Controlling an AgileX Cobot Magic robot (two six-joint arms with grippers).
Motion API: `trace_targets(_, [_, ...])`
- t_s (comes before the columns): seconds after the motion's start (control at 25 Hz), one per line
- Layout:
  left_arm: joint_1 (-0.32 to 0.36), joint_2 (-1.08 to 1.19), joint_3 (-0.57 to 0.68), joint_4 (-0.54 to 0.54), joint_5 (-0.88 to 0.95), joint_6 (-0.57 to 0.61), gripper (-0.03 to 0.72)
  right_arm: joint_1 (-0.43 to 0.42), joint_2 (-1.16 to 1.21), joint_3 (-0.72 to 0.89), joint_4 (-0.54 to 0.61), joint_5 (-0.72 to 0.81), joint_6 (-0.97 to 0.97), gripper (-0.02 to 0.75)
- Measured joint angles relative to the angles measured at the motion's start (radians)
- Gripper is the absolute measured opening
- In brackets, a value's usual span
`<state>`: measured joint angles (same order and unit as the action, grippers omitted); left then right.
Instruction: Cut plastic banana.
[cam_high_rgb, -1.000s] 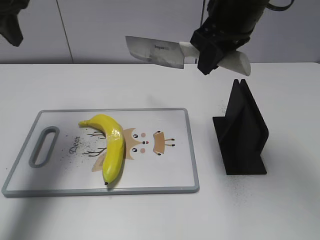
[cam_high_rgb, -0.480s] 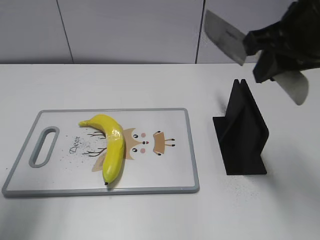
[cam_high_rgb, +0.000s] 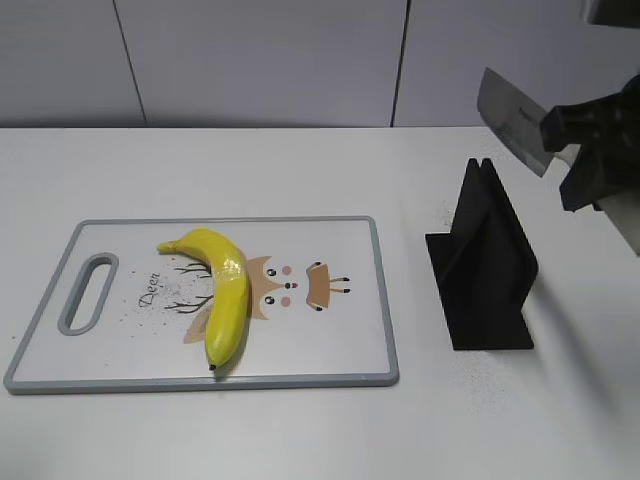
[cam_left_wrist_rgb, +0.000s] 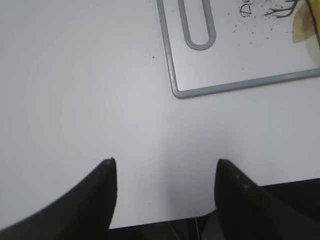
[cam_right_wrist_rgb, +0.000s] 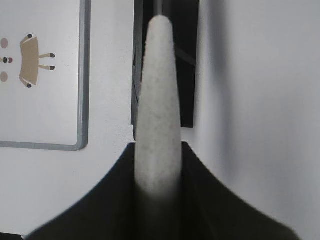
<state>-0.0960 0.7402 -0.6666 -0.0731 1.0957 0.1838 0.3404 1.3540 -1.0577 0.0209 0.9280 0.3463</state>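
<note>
The yellow plastic banana (cam_high_rgb: 222, 288) lies whole on the white cutting board (cam_high_rgb: 330, 340), left of its middle; a sliver of it shows in the left wrist view (cam_left_wrist_rgb: 314, 20). My right gripper (cam_high_rgb: 585, 150) is shut on the pale handle (cam_right_wrist_rgb: 157, 100) of a cleaver, whose steel blade (cam_high_rgb: 510, 120) points up and left, in the air above and right of the black knife stand (cam_high_rgb: 482, 262). My left gripper (cam_left_wrist_rgb: 164, 165) is open and empty above bare table, near the board's handle corner (cam_left_wrist_rgb: 176, 92).
The black knife stand (cam_right_wrist_rgb: 167, 60) sits right of the board, below the knife handle in the right wrist view. The board's grey rim (cam_right_wrist_rgb: 82, 100) and its printed deer picture (cam_high_rgb: 290, 285) show. White table surrounds the board; a grey wall runs behind.
My right gripper has carried the cleaver from above the board's right end to the right and then down, to beside the knife stand. The banana and board have not moved.
</note>
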Motion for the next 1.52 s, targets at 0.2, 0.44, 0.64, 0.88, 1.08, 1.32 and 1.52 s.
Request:
trace_targets(0.2, [0.0,-0.208,0.137,-0.002,-0.011,0.0,0.593,0.0,0.035,0.016,0.009,-0.021,0.007,0.16])
trace_targets(0.44, [0.0,-0.435,0.165,-0.002,-0.008,0.0,0.591,0.0,0.109,0.02,0.016,-0.031,0.008,0.16])
trace_targets(0.64, [0.0,-0.594,0.165,-0.002,-0.008,0.0,0.591,0.0,0.15,0.028,0.046,-0.029,0.008,0.16])
trace_targets(0.88, [0.0,-0.711,0.165,-0.001,-0.007,0.0,0.591,0.0,0.193,0.028,0.097,0.023,0.002,0.16])
trace_targets(1.08, [0.0,-0.717,0.165,0.001,-0.007,0.0,0.591,0.0,0.198,0.028,0.145,0.06,-0.054,0.312])
trace_targets(1.32, [0.0,-0.717,0.166,0.001,-0.005,0.0,0.591,0.0,0.146,0.028,0.174,0.093,-0.164,0.571])
trace_targets(1.52, [0.0,-0.717,0.174,-0.009,-0.002,0.0,0.591,0.0,-0.05,0.047,0.173,0.098,-0.3,0.583])
